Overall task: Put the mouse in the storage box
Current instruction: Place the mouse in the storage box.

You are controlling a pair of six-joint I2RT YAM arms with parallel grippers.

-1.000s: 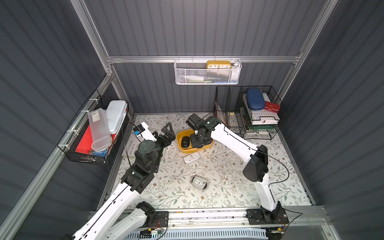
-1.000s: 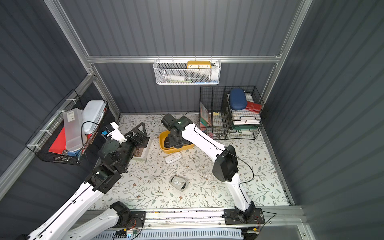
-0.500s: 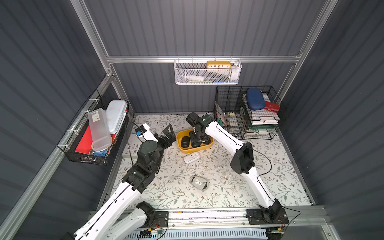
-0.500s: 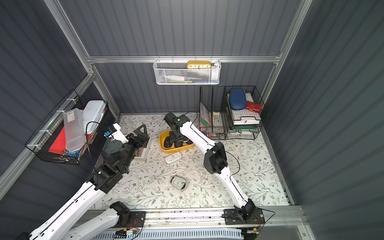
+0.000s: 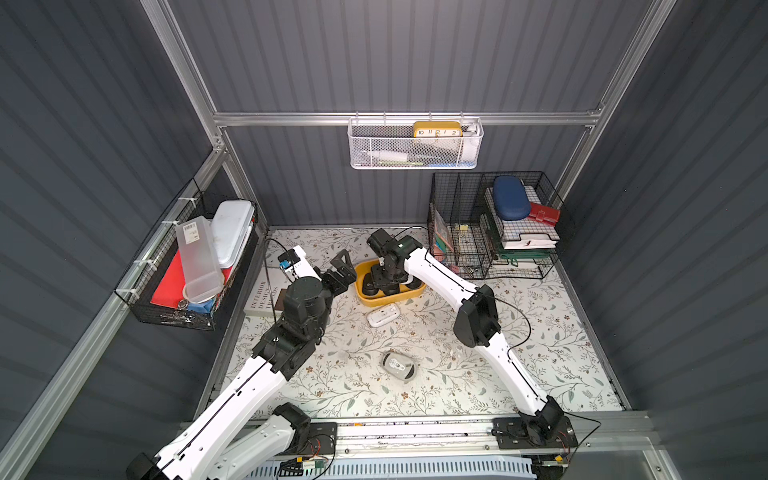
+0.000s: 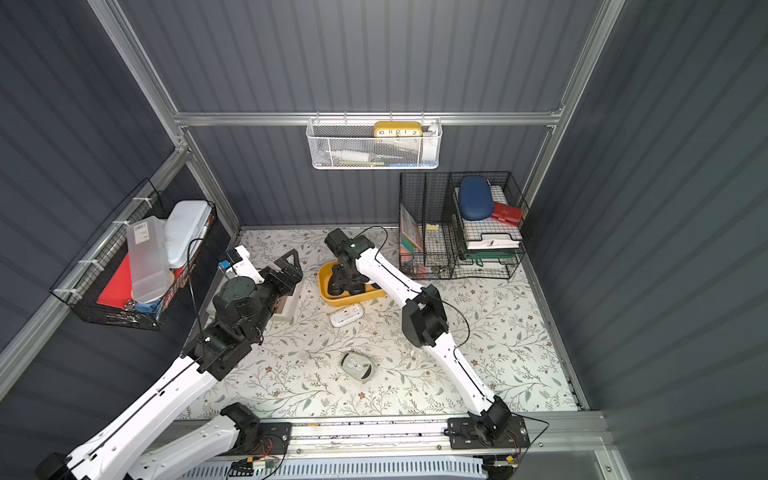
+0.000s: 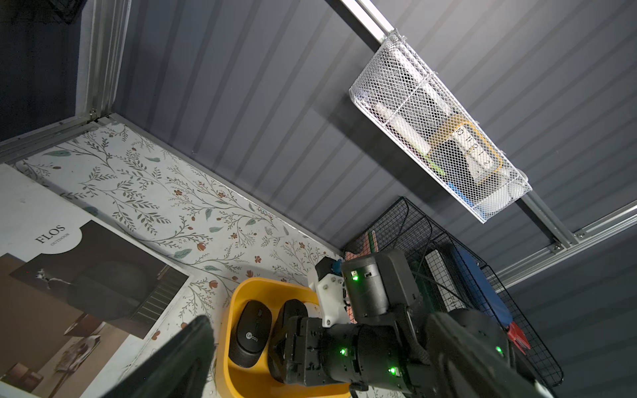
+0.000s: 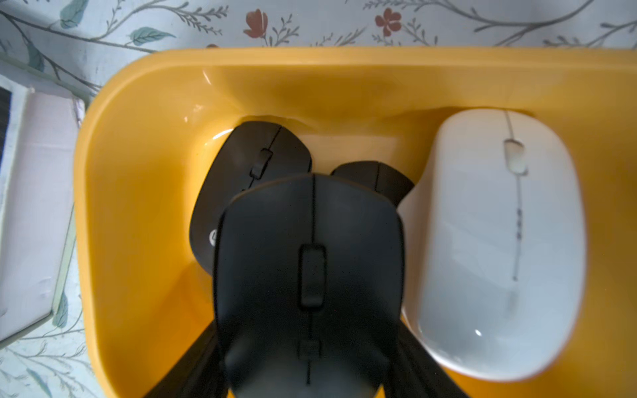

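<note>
The right gripper (image 5: pixel 385 281) clasps a black mouse (image 8: pixel 310 268) low inside the mustard storage box (image 8: pixel 138 206), likely so it settles gently among the other mice (image 8: pixel 248 165); the left gripper (image 5: pixel 340 272) hangs wide-open just beside that box.

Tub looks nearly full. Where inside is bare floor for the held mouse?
For the held mouse, bare floor lies at the storage box end nearest the book, on the robot's side of the branded black mouse. Opposite end is crowded: second black mouse beside white mouse.
</note>
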